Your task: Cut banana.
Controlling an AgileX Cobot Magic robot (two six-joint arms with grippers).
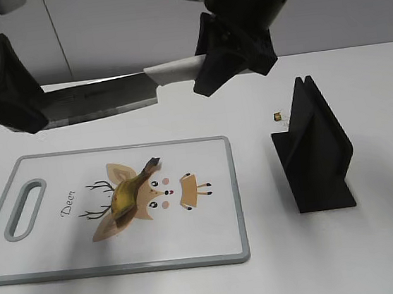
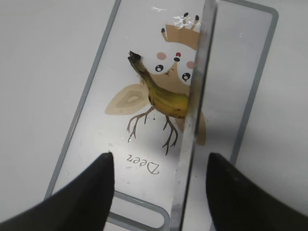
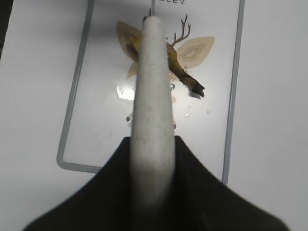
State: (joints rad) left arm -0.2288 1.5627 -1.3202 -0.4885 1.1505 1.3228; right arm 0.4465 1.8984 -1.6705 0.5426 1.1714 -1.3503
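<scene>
The banana [image 1: 132, 192] is a short yellow piece with brown blotches and a dark stem. It lies on the deer print of the white cutting board [image 1: 215, 244]. It also shows in the left wrist view [image 2: 163, 98] and in the right wrist view [image 3: 180, 72]. My right gripper [image 1: 226, 62] is shut on the white handle of a knife [image 1: 99, 100], held level high above the board with the blade pointing left. The handle [image 3: 153, 96] runs up the middle of the right wrist view. My left gripper [image 2: 159, 166] is open and empty above the board, with the blade [image 2: 195, 115] crossing between its fingers.
A black knife stand [image 1: 314, 151] stands on the table right of the board. A small brown bit [image 1: 277, 116] lies beside it. The board has a grey rim and a handle slot [image 1: 25, 209] at its left end.
</scene>
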